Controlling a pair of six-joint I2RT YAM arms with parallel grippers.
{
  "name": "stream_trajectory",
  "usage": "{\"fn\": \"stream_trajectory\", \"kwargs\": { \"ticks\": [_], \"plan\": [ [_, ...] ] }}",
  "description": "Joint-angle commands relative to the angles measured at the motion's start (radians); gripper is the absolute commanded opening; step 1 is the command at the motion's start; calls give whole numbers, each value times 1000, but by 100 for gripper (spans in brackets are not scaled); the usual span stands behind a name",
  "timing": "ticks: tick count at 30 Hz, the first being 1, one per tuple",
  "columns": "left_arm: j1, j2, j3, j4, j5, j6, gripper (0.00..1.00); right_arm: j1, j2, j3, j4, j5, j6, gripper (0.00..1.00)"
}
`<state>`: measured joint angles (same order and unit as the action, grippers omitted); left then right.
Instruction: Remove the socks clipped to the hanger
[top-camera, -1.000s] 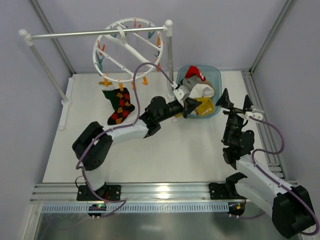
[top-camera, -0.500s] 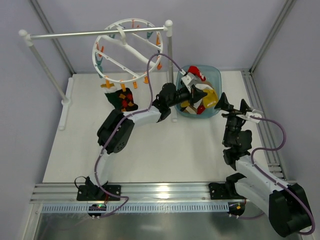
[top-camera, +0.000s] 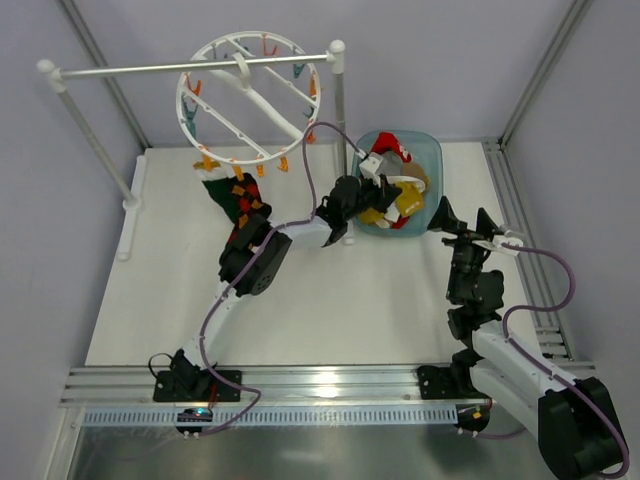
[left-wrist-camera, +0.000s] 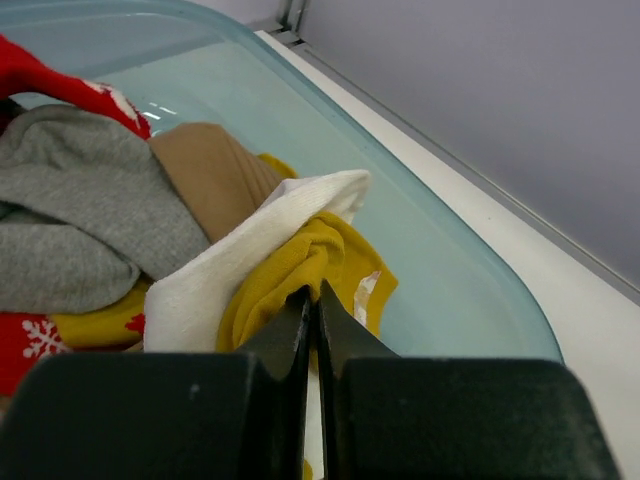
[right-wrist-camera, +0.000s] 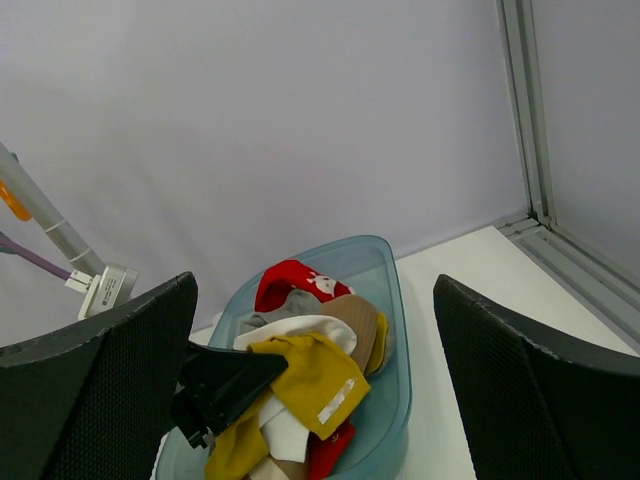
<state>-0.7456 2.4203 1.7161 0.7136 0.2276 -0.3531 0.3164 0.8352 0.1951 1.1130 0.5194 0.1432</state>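
Observation:
The white wheel-shaped hanger (top-camera: 250, 100) hangs from the rail at the back left. A dark argyle sock (top-camera: 234, 200) is clipped to its lower rim. My left gripper (top-camera: 385, 196) reaches over the blue bin (top-camera: 430, 150) and is shut on a yellow sock (left-wrist-camera: 300, 265), its fingertips (left-wrist-camera: 300, 305) pinching a fold beside a white sock (left-wrist-camera: 225, 275). In the right wrist view the left gripper (right-wrist-camera: 232, 385) holds the yellow sock (right-wrist-camera: 315, 380) over the pile. My right gripper (top-camera: 466, 222) is open and empty, just right of the bin, apart from it.
The bin (right-wrist-camera: 395, 290) holds red, grey, tan and white socks. A straight white rail stand (top-camera: 190, 67) with two posts carries the hanger; its right post (top-camera: 341, 120) stands just left of the bin. Metal frame rails run along the right table edge (top-camera: 520, 230).
The left arm has stretched further down into the bin, lowering the yellow sock over the pile. The hanger and argyle sock have swung to the left. The right gripper has shifted slightly.

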Motion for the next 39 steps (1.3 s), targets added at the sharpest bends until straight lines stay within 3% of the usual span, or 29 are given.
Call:
{"fn": "stream_trajectory", "kwargs": {
  "ticks": [1, 9, 15, 16, 17, 24, 31, 39],
  "plan": [
    [-3, -4, -7, 12, -82, -17, 0, -7, -19, -5, 62, -10, 38, 100],
    [-23, -62, -101, -28, -140, 43, 0, -5, -8, -10, 64, -33, 64, 100],
    [-52, -119, -127, -39, -140, 54, 75, -7, -18, -5, 45, -30, 52, 100],
    [-69, -133, -134, -42, -143, 60, 91, -5, -21, -5, 42, -30, 50, 100],
    [-77, -163, -145, -49, -148, 77, 98, -7, -22, -5, 39, -32, 47, 99],
    [-164, -328, -271, -74, -325, 195, 100, -7, -28, -6, 33, -38, 50, 100],
    [-225, -492, -504, 88, -464, 319, 99, -8, -42, -10, 24, -44, 50, 100],
    [-291, -622, -725, 235, -516, 453, 100, -8, -54, -13, 16, -44, 55, 100]
  ]
}}
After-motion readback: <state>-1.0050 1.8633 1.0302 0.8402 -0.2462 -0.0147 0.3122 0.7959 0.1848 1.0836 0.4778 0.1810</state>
